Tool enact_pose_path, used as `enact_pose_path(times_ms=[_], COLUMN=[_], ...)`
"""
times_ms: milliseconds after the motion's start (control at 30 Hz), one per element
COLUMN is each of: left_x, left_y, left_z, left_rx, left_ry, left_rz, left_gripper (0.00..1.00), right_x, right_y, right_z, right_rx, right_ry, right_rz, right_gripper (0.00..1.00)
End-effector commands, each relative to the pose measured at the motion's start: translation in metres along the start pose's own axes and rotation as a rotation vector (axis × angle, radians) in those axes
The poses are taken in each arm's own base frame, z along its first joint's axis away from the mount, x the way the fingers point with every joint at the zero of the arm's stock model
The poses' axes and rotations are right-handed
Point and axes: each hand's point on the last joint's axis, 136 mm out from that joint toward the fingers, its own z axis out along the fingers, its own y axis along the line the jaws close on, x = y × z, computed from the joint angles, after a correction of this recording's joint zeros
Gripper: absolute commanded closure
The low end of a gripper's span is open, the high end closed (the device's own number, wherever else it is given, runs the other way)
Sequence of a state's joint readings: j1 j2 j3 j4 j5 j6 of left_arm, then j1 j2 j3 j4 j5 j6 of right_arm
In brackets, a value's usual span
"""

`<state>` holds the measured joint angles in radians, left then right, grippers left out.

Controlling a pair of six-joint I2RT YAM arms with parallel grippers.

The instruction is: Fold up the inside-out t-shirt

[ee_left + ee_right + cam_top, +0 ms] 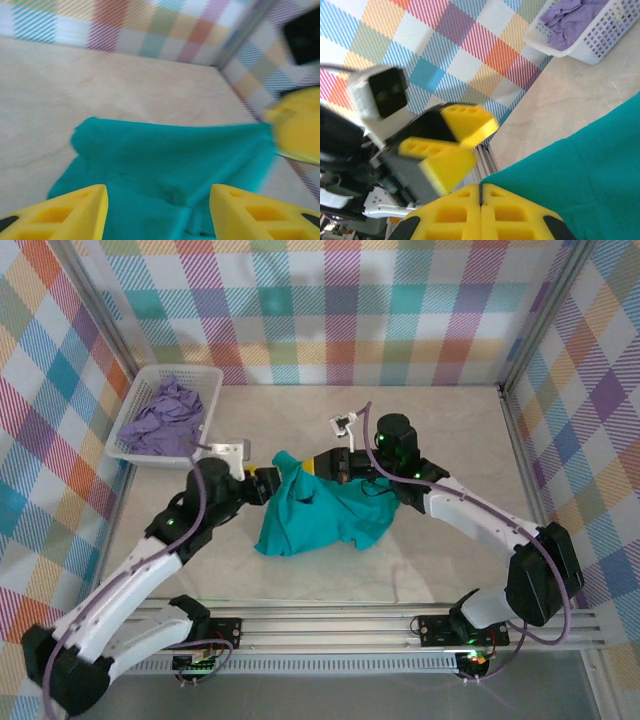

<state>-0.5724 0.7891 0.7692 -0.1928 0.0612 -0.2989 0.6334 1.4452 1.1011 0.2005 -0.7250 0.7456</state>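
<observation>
Top external: t-shirt (320, 515) bunched, long axis left-right, right gripper (313, 466) pinching edge.

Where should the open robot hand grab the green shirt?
Probably the folded corner of the shirt nearest the open left gripper, coming in low from the left. It stands up from the table, and the right gripper pinches the shirt close beside it.

The left arm (130, 580) and right arm (470, 508) wear white shells, black joints, green lights, purple cables (366, 420), slotted yellow fingers (75, 212).
</observation>
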Motion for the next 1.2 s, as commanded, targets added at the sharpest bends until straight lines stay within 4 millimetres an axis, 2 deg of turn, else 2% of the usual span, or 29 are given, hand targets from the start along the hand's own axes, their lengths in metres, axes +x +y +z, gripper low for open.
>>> enact_pose_path(times_ms=[0,100,233,333,433,600,733,867,1033,1100,1167], left_x=[0.014,0.024,0.024,0.026,0.027,0.026,0.023,0.021,0.015,0.016,0.018], left_y=[-0.040,-0.056,-0.044,-0.046,-0.051,-0.046,-0.046,-0.052,-0.059,-0.062,-0.064], left_z=[-0.003,0.007,0.028,0.038,0.044,0.053,0.062,0.068,0.058,0.051,0.045], left_rx=[0.206,0.250,0.150,0.160,0.175,0.136,0.129,0.147,0.168,0.189,0.212], left_ry=[0.026,0.079,0.083,0.089,0.099,0.105,0.109,0.123,0.143,0.166,0.200], left_rz=[0.105,0.179,0.224,0.237,0.252,0.273,0.284,0.279,0.187,0.109,0.015], left_gripper=[0.47,0.49,0.47,0.44,0.44,0.46,0.58,0.79,0.99,1.00,1.00], right_x=[-0.014,-0.014,-0.014,-0.014,-0.014,-0.013,-0.013,-0.012,-0.010,-0.011,-0.012], right_y=[0.009,0.007,0.006,0.005,0.004,0.002,0.002,-0.001,-0.024,-0.035,-0.040], right_z=[-0.001,0.000,0.001,0.001,0.001,0.002,0.002,0.002,-0.006,-0.013,-0.023], right_rx=[0.002,0.004,0.007,0.007,0.008,0.002,0.000,0.016,0.181,0.280,0.363], right_ry=[-0.017,-0.012,-0.006,-0.006,-0.005,-0.001,-0.001,0.001,-0.011,-0.014,-0.002], right_rz=[0.047,0.089,0.110,0.117,0.123,0.131,0.133,0.137,0.093,0.038,-0.049], right_gripper=[1.00,1.00,1.00,1.00,1.00,1.00,1.00,1.00,1.00,1.00,0.87])
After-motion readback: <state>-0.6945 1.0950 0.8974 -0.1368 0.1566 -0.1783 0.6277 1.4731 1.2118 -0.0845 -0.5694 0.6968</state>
